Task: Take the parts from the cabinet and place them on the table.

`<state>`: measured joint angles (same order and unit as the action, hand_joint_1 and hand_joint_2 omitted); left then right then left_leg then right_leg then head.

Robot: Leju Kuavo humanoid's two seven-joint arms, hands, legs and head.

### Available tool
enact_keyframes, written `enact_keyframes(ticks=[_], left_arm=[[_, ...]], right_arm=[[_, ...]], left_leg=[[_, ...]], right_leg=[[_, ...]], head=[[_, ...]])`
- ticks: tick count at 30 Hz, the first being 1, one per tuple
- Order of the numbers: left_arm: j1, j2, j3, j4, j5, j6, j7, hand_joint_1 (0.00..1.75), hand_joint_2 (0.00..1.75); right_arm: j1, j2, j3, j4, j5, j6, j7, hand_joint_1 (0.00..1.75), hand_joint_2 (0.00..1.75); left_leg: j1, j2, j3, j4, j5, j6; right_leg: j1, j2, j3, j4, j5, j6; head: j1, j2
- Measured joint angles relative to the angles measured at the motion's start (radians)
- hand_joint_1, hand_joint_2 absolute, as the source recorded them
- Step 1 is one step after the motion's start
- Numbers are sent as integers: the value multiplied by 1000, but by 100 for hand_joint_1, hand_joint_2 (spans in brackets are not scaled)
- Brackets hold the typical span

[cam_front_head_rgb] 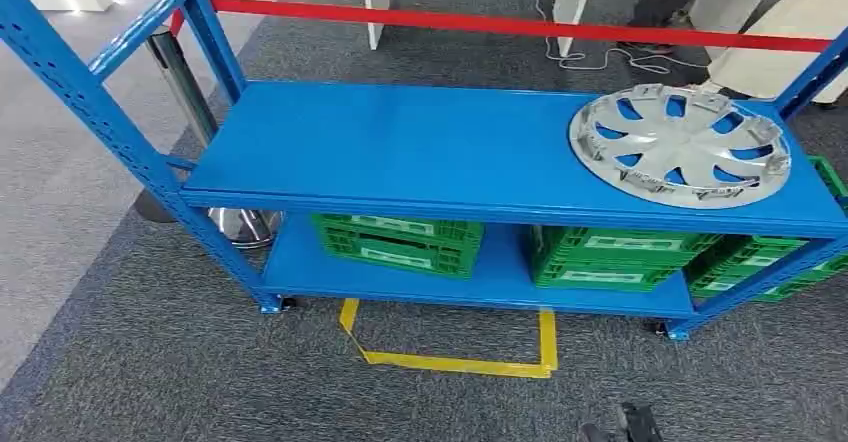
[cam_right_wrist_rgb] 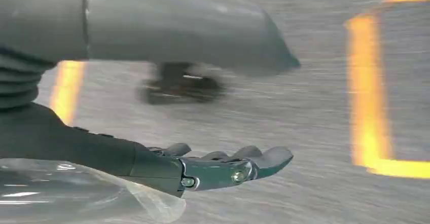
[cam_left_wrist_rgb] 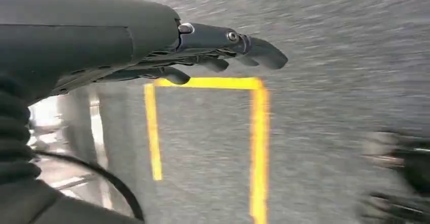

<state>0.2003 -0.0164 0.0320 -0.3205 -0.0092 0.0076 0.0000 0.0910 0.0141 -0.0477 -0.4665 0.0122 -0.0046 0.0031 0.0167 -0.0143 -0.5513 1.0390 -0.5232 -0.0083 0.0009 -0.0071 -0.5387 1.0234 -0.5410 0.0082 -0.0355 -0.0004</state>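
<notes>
Nearest the robot, a yellow tape outline (cam_front_head_rgb: 450, 347) is stuck down on the grey carpet (cam_front_head_rgb: 150, 362), right in front of the blue rack (cam_front_head_rgb: 400, 142).

Both hands are seen hanging low over that carpet. The left hand (cam_left_wrist_rgb: 203, 46) is held flat with its fingers (cam_left_wrist_rgb: 253, 51) stretched out straight and close together, nothing gripped, and the tape outline is seen just past them. The right hand (cam_right_wrist_rgb: 223, 165) is posed much the same: fingers (cam_right_wrist_rgb: 263, 158) extended and slightly spread, palm empty. Both wrist views are pretty smeared by motion blur, so finer detail can't be made out.

On the rack's lower shelf, green crates (cam_front_head_rgb: 400, 242) are lined up side by side.

The hubcap (cam_front_head_rgb: 680, 145) is found on the upper shelf, at the right end. It's laid flat, face down, rim resting on the shelf; being round, no long axis can be given.

Behind the rack, a red barrier belt (cam_front_head_rgb: 500, 24) is stretched across, with a chrome post (cam_front_head_rgb: 185, 82) at the left.
</notes>
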Motion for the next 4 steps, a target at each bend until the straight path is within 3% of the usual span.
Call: enact_keyframes(ticks=[1,4], left_arm=[[-12,0,-2,-8,1,-1,0,0,175],[-37,3,-6,-27,3,-5,0,0,175]], right_arm=[[17,0,6,6,-3,2,0,0,175],[49,0,16,22,-9,2,0,0,175]], left_leg=[[-1,1,0,0,0,1],[-4,6,0,0,-1,3]], right_leg=[[-1,2,9,0,2,3],[-4,8,7,-1,3,5]], head=[[-1,0],[-1,0]])
